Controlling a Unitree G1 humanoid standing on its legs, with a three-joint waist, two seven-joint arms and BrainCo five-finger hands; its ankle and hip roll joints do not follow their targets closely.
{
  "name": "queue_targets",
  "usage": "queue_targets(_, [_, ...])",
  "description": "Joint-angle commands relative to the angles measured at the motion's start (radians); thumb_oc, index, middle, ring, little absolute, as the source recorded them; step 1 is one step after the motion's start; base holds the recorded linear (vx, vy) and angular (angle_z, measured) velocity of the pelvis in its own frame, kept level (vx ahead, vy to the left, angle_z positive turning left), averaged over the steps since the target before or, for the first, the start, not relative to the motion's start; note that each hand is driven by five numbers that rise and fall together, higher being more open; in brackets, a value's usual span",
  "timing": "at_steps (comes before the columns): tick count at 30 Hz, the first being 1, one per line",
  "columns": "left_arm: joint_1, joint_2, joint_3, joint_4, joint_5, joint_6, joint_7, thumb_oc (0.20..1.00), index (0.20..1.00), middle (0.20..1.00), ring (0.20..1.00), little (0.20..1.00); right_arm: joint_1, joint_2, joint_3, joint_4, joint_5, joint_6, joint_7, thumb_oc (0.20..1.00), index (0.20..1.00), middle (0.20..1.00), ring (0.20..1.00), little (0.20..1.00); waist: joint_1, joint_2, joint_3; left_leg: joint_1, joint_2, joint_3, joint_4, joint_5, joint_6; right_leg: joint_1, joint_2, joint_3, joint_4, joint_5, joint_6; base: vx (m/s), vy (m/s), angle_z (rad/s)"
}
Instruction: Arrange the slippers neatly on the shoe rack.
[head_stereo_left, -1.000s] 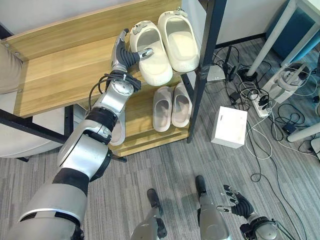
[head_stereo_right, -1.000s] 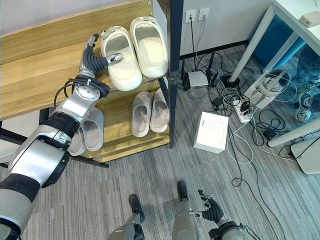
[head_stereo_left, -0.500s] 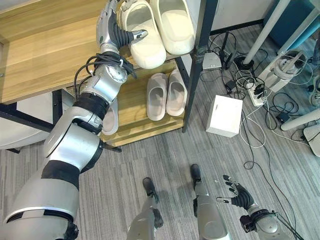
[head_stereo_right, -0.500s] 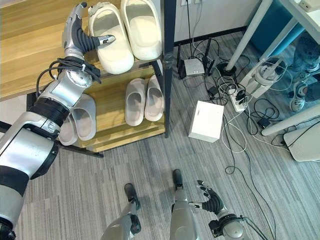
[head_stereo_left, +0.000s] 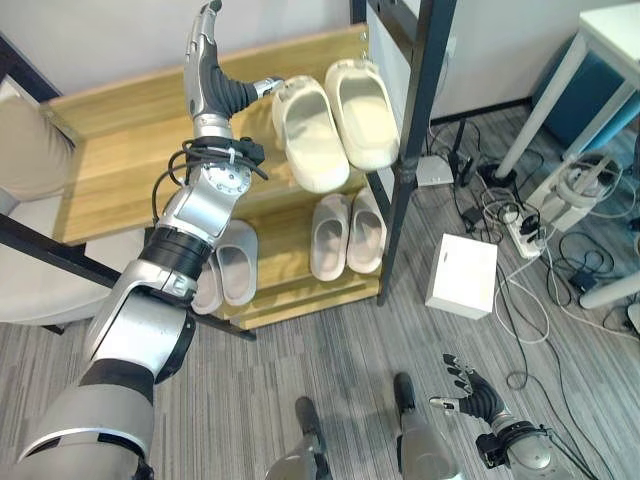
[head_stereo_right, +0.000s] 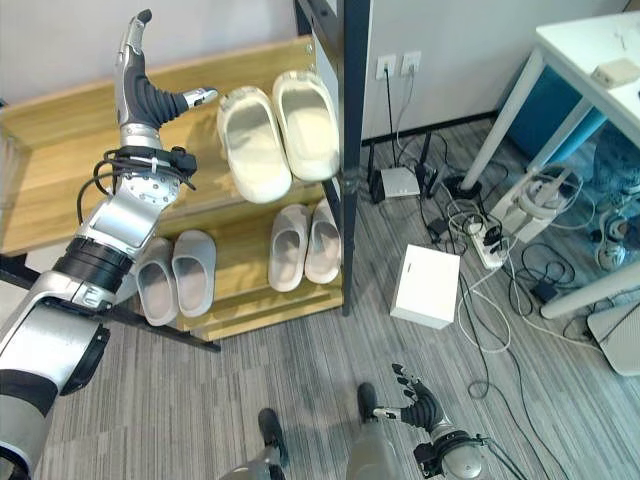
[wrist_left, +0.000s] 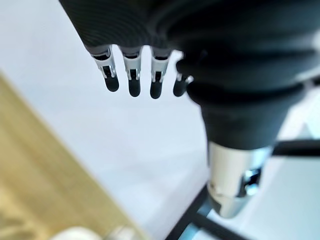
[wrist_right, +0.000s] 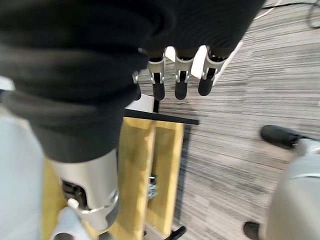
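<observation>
While its straight fingers (head_stereo_left: 208, 25) hold nothing, the left hand (head_stereo_left: 212, 75) rises above the wooden, black-framed shoe rack (head_stereo_left: 120, 150) in the left eye view, thumb stretched toward a pair of cream rubber clogs (head_stereo_left: 338, 122) lying just past the thumb tip, side by side on the upper shelf. A judgement: nudge gently, so the pair keeps parallel and clear of the edge. From the right eye view, two pale grey slipper pairs (head_stereo_right: 175, 275) (head_stereo_right: 304, 245) sit well below the fingers on the lower shelf; the right hand (head_stereo_right: 418, 405) hangs low over grey carpet, fingers loosely spread, empty. Both wrist views show straight, empty fingers.
</observation>
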Motion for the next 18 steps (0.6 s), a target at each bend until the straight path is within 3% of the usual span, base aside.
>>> queue_targets(1, [0.098, -0.002, 0.073, -0.195, -0.207, -0.193, -0.097, 1.000, 1.000, 1.000, 1.000, 1.000, 0.024, 0.040, -0.003, 0.016, 0.020, 0.006, 0.016, 1.000, 1.000, 1.000, 1.000, 1.000, 0.029, -0.033, -0.053, 0.054, -0.005, -0.019, -0.006, -0.111, -0.031, 0.015, -0.035, -0.005, 0.015, -0.104, 0.068, 0.08, -0.045, 0.15])
queue_targets(2, [0.161, -0.016, 0.079, -0.280, -0.277, -0.229, -0.154, 1.000, 1.000, 1.000, 1.000, 1.000, 0.026, 0.047, -0.011, 0.021, 0.019, 0.014, 0.021, 1.000, 1.000, 1.000, 1.000, 1.000, 0.035, -0.033, -0.060, 0.060, -0.004, -0.020, -0.006, -0.112, -0.031, 0.023, -0.035, -0.007, 0.013, -0.105, 0.068, 0.04, -0.022, 0.14])
queue_targets(3, [0.169, -0.015, 0.083, -0.286, -0.280, -0.227, -0.158, 1.000, 1.000, 1.000, 1.000, 1.000, 0.029, 0.045, -0.010, 0.020, 0.019, 0.014, 0.021, 1.000, 1.000, 1.000, 1.000, 1.000, 0.034, -0.033, -0.062, 0.061, -0.004, -0.020, -0.006, -0.113, -0.031, 0.024, -0.035, -0.007, 0.012, -0.105, 0.068, 0.04, -0.020, 0.14])
queue_targets(5, [0.292, -0.034, 0.066, -0.442, -0.407, -0.264, -0.283, 1.000, 1.000, 1.000, 1.000, 1.000, 0.024, 0.063, -0.021, 0.044, 0.021, 0.029, 0.031, 1.000, 1.000, 1.000, 1.000, 1.000, 0.047, -0.032, -0.076, 0.072, -0.004, -0.023, -0.006, -0.113, -0.030, 0.042, -0.034, -0.013, 0.012, -0.110, 0.066, 0.05, -0.017, 0.08])
queue_targets(7, [0.380, -0.016, 0.022, -0.573, -0.512, -0.254, -0.435, 1.000, 1.000, 1.000, 1.000, 1.000, 0.028, 0.075, -0.030, 0.057, 0.019, 0.043, 0.047, 1.000, 1.000, 1.000, 1.000, 1.000, 0.058, -0.033, -0.093, 0.086, -0.003, -0.025, -0.006, -0.116, -0.029, 0.059, -0.033, -0.017, 0.011, -0.113, 0.066, 0.05, -0.017, -0.02])
queue_targets(8, [0.381, -0.015, 0.022, -0.573, -0.512, -0.254, -0.436, 1.000, 1.000, 1.000, 1.000, 1.000, 0.028, 0.075, -0.029, 0.057, 0.019, 0.043, 0.047, 1.000, 1.000, 1.000, 1.000, 1.000, 0.058, -0.033, -0.093, 0.086, -0.003, -0.025, -0.006, -0.117, -0.029, 0.060, -0.033, -0.017, 0.011, -0.113, 0.066, 0.03, -0.018, 0.01])
queue_targets(9, [0.417, 0.010, -0.001, -0.632, -0.549, -0.242, -0.501, 1.000, 1.000, 1.000, 1.000, 1.000, 0.031, 0.080, -0.036, 0.061, 0.018, 0.045, 0.053, 1.000, 1.000, 1.000, 1.000, 1.000, 0.063, -0.032, -0.100, 0.092, -0.003, -0.027, -0.006, -0.119, -0.029, 0.068, -0.033, -0.023, 0.011, -0.115, 0.067, 0.04, -0.017, 0.03])
queue_targets(10, [0.465, 0.082, -0.073, -0.733, -0.588, -0.198, -0.628, 1.000, 1.000, 1.000, 1.000, 1.000, 0.030, 0.086, -0.043, 0.070, 0.009, 0.051, 0.069, 1.000, 1.000, 1.000, 1.000, 1.000, 0.074, -0.029, -0.116, 0.101, -0.002, -0.031, -0.006, -0.121, -0.029, 0.080, -0.032, -0.029, 0.011, -0.118, 0.068, 0.06, -0.022, 0.03])
queue_targets(13, [0.545, 0.186, -0.158, -0.842, -0.658, -0.135, -0.777, 1.000, 1.000, 1.000, 1.000, 1.000, 0.026, 0.100, -0.037, 0.088, -0.008, 0.053, 0.079, 1.000, 1.000, 1.000, 1.000, 1.000, 0.092, -0.031, -0.133, 0.115, 0.000, -0.040, -0.006, -0.123, -0.031, 0.101, -0.030, -0.046, 0.012, -0.123, 0.070, 0.02, -0.012, 0.09])
queue_targets(16, [0.704, 0.201, -0.225, -0.847, -0.673, -0.052, -0.888, 1.000, 1.000, 1.000, 1.000, 1.000, 0.020, 0.100, -0.021, 0.092, -0.029, 0.055, 0.095, 1.000, 1.000, 1.000, 1.000, 1.000, 0.109, -0.036, -0.150, 0.132, 0.005, -0.050, -0.006, -0.127, -0.031, 0.122, -0.026, -0.059, 0.015, -0.133, 0.068, 0.02, -0.001, 0.19])
queue_targets(18, [0.821, 0.165, -0.224, -0.784, -0.645, -0.029, -0.905, 1.000, 1.000, 1.000, 1.000, 1.000, 0.018, 0.105, -0.014, 0.101, -0.034, 0.052, 0.102, 1.000, 1.000, 1.000, 1.000, 1.000, 0.118, -0.042, -0.159, 0.142, 0.006, -0.051, -0.006, -0.130, -0.031, 0.134, -0.024, -0.064, 0.017, -0.138, 0.067, 0.03, -0.009, 0.10])
